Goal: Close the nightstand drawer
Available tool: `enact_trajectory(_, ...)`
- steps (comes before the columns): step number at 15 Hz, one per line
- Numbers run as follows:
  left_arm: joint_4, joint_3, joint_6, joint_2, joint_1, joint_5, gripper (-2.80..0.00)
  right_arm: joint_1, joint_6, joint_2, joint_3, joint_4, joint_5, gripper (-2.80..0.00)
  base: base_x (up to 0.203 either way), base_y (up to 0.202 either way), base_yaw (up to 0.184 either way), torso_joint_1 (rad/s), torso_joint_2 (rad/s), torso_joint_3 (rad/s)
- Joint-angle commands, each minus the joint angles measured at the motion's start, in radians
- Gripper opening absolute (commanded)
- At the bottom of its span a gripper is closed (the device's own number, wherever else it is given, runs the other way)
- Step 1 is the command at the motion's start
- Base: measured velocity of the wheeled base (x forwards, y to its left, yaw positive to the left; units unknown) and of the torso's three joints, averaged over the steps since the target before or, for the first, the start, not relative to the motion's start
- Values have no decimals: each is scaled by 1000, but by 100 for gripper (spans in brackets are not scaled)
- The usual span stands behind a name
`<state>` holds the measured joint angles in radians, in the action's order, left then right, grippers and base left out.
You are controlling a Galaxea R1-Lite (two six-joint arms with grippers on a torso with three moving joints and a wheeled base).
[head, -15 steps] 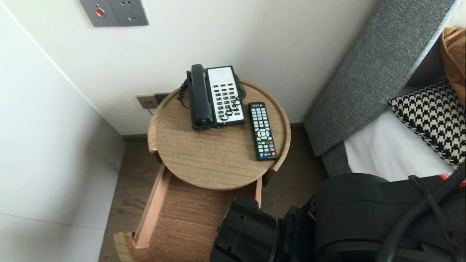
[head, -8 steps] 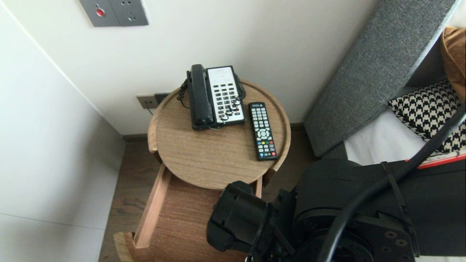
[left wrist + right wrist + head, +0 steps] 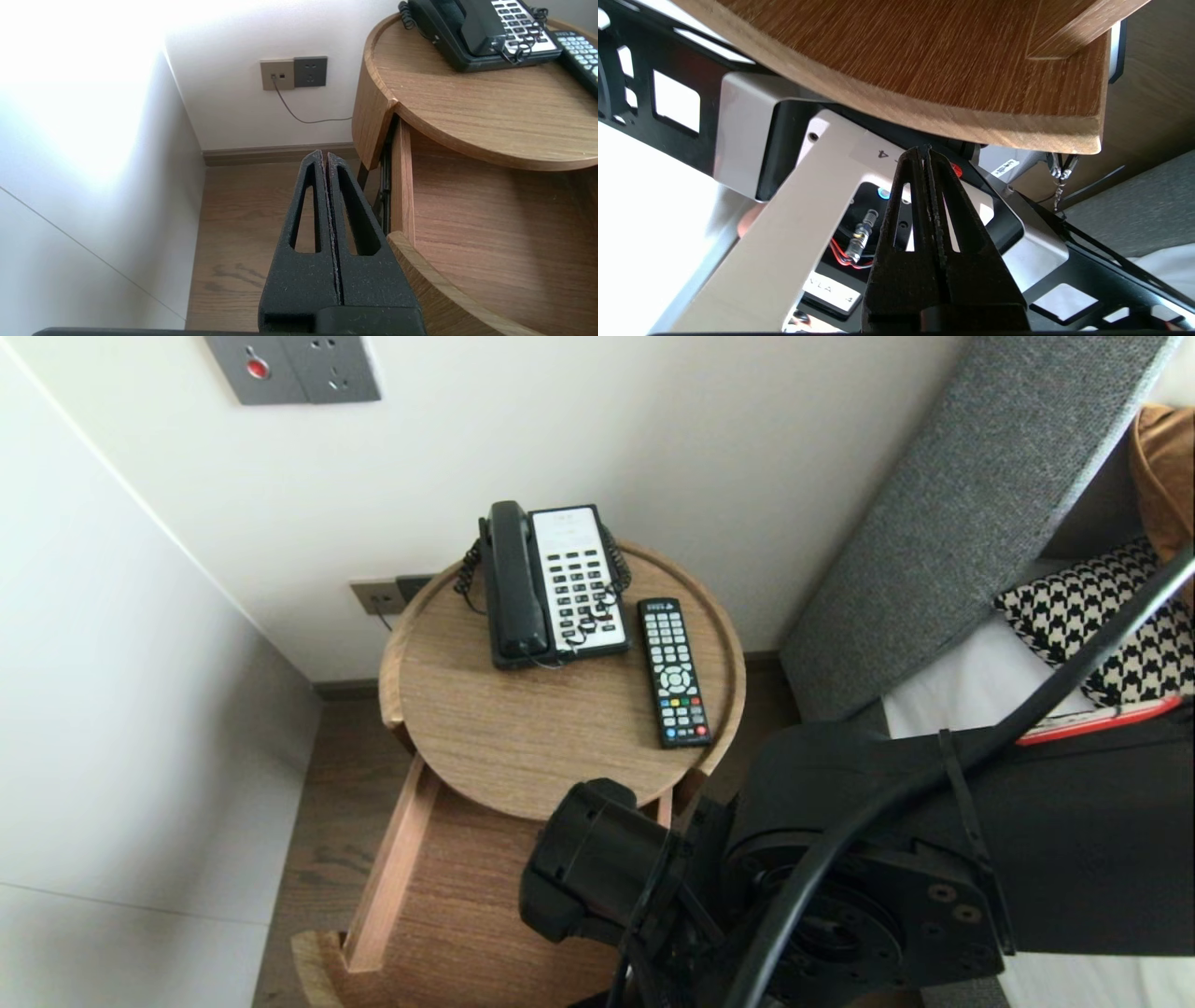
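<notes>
The drawer (image 3: 387, 868) of the round wooden counter (image 3: 523, 747) stood pulled well out toward the robot, its curved front nearest the machine. The right arm (image 3: 840, 859) had its wrist low over the drawer's right front corner. In the right wrist view, the right gripper (image 3: 924, 149) sat just beside the rim of the drawer front (image 3: 971, 126), jaws clenched together on nothing. I could not tell whether the tips touched the wood.

The left gripper (image 3: 323, 153) hung off to the drawer's left above the floor (image 3: 233, 242), apart from the woodwork, its jaws likewise pressed together and empty.

Judging by how things lay, the drawer was out and not pushed home, nothing had been lifted, and both things on the counter looked undisturbed.

The count was as follows:
- One drawer.
- One telephone (image 3: 555, 583) at the back of the counter, handset on its cradle.
- One remote control (image 3: 674, 672) just beside the telephone, on the bed side.
- Two small wall plates (image 3: 293, 73) side by side low behind the counter, one with a thin cable running from it.
- One grey switch panel (image 3: 294, 367) higher on the wall.
- One bed (image 3: 971, 691) on the right, with a grey headboard (image 3: 962, 513), one houndstooth cushion (image 3: 1111, 616) and one tan cushion (image 3: 1162, 467).
</notes>
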<state>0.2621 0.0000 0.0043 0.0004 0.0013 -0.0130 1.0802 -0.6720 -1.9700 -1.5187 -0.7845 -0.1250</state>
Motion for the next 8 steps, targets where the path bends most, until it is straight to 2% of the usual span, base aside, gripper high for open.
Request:
enact_trajectory(1,2,40,0,-3,0,-1,-280,-6,-10,-5,-6,-4,-1,-280,0,0,0,0,0,0)
enact_trajectory(5,2,40,0,-3,0,-1,-280,-29,-55,-42,-55,-4,1,-280,0,0,0,0,0,0)
enact_trajectory(8,2,40,0,-3,0,-1,-280,-25,-57,-47,-74,-6,4,-280,0,0,0,0,0,0)
